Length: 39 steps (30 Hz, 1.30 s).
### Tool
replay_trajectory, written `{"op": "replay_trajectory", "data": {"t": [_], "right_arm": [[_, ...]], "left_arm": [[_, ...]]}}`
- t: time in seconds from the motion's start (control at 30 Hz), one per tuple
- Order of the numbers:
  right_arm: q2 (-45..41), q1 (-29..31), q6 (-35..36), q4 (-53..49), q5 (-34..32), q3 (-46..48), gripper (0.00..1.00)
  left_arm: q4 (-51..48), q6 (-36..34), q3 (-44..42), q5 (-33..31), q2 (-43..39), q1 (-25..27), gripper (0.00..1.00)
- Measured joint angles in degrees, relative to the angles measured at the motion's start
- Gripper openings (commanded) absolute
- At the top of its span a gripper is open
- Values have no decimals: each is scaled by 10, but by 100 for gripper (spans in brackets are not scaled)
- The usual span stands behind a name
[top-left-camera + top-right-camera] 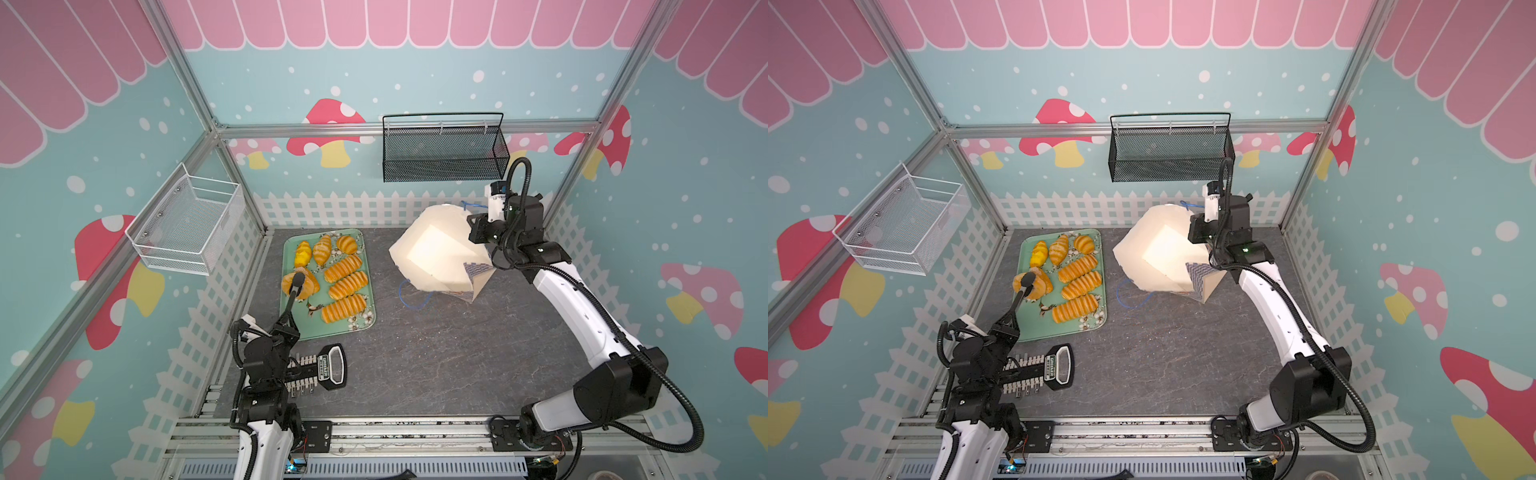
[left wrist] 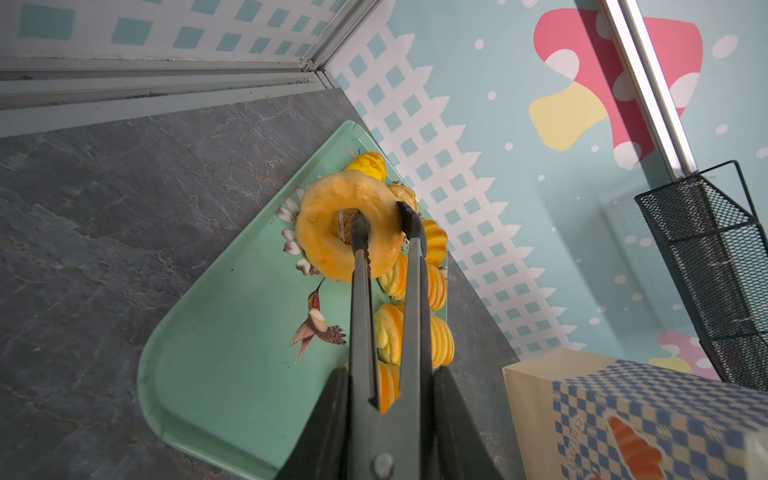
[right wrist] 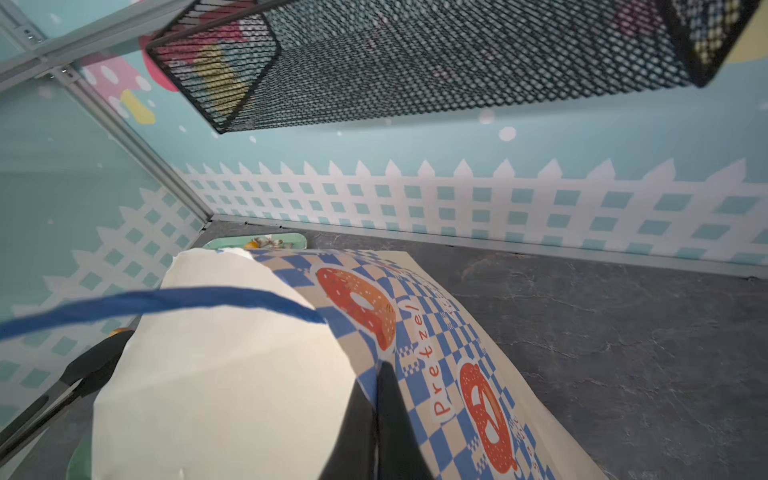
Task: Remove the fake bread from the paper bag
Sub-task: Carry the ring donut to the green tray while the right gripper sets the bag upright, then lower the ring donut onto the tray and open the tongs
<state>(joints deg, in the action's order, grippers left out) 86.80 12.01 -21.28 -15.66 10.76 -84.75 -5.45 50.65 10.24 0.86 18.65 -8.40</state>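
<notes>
Now the doughnut [image 2: 322, 216] is held over the tray's [image 2: 216, 374] left edge by tongs [image 2: 361, 316] clamped in the left gripper [image 1: 286, 323], the paper bag [image 1: 432, 253] pinched by the right gripper [image 3: 380, 386].

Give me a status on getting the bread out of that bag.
Done: three ribbed loaves and croissants lie on the green tray. In hand: the left pincer, shut on the tongs, holds the ring doughnut over the tray; the right pincer pinches the paper bag at its rim. Left: release the doughnut; no bread shows inside the bag's open mouth, so that is probably the last piece.
</notes>
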Motion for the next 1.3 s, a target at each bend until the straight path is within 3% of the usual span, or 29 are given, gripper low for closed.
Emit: {"op": "replay_trajectory", "data": {"t": [0.23,0.4,0.67,1.3], "right_arm": [[48,-32,-5,-7,23,-9,3],[67,-46,-5,-11,33,-34,19],[79,-57,3,-32,33,-83,36],[70,-57,27,-69,33,-99,38]], "left_arm": [[-88,24,26,-2,-40,0,0],[-149,46,31,-1,-78,0,0],[-235,63,59,3,-106,0,6],[-369,71,159,19,-63,0,15]]}}
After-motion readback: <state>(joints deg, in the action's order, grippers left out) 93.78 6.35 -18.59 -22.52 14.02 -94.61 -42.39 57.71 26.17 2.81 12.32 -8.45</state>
